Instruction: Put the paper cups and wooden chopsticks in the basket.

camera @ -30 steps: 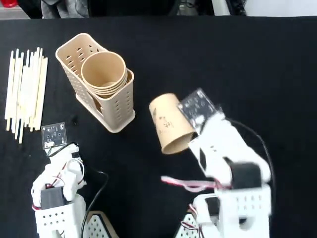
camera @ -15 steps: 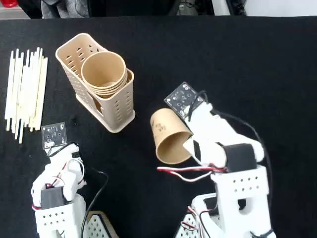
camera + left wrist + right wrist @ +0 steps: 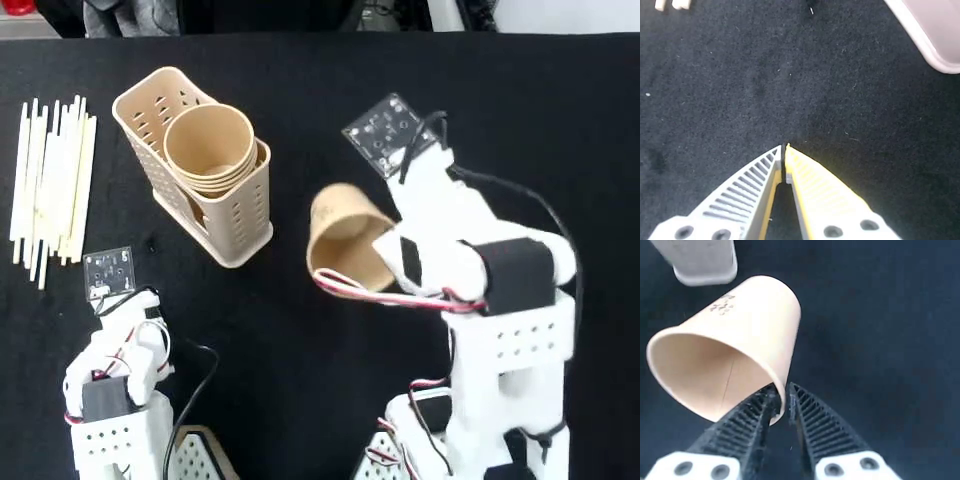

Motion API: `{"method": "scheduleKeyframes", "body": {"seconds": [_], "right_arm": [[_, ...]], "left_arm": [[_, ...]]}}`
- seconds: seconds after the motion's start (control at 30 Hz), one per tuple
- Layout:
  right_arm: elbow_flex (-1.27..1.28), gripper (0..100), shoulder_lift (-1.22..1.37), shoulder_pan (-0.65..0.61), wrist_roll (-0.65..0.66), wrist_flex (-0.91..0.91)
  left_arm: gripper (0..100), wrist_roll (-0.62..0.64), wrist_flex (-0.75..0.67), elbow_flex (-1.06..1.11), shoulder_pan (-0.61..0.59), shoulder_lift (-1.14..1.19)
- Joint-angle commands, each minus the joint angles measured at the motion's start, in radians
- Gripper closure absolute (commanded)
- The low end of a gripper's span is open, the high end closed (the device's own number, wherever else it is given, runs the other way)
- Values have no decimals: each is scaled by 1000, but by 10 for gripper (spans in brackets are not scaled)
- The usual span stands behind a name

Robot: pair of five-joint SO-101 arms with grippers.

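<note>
Paper this thin is light and likely crushes easily, so pinch the rim gently. Your left gripper is closed and empty. Your right gripper clamps the rim of the tilted paper cup, one finger inside. The basket lies at 10 o'clock from it, with the chopsticks farther off at 9 o'clock.

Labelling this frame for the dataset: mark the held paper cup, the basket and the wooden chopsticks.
held paper cup (image 3: 747, 315), right wrist view, outer side wall.
basket (image 3: 240, 215), high view, perforated side wall.
wooden chopsticks (image 3: 50, 180), high view, middle of the bundle.
</note>
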Motion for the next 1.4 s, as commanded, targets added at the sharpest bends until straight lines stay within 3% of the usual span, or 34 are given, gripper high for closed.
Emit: {"method": "scheduleKeyframes", "body": {"seconds": [0.0, 0.3, 0.63, 0.9, 1.37], "right_arm": [[-173, 986, -16, -75, -31, 35], [-550, 986, 24, -262, -140, 34], [-846, 986, 395, -390, -189, 32], [-931, 986, 579, -388, -201, 31], [-928, 984, 611, -316, -207, -23]], "left_arm": [[970, 8, 5, 16, 10, -2], [970, 8, 5, 16, 10, -2], [970, 8, 5, 16, 10, -2], [970, 8, 5, 16, 10, -2], [970, 8, 5, 16, 10, -2]]}}
